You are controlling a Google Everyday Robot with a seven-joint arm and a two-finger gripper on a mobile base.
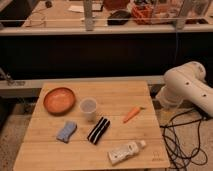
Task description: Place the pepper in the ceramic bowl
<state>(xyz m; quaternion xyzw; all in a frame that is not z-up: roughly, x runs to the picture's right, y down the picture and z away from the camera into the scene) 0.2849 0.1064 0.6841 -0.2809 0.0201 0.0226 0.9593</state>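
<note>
The pepper (pixel 132 114), small, orange and tapered, lies on the wooden table (pixel 125 92) right of centre. The ceramic bowl (pixel 59 100), round and orange-brown, stands at the table's back left and looks empty. My gripper is not in view. Only a white arm segment (pixel 187 89) shows, beyond the table's right edge and level with its back corner, well clear of the pepper.
A translucent white cup (pixel 88 108) stands between bowl and pepper. A blue sponge (pixel 66 131), a black striped object (pixel 99 130) and a white tube (pixel 126 151) lie toward the front. Black cables (pixel 182 140) trail on the floor at right. A cluttered bench (pixel 120 20) runs behind.
</note>
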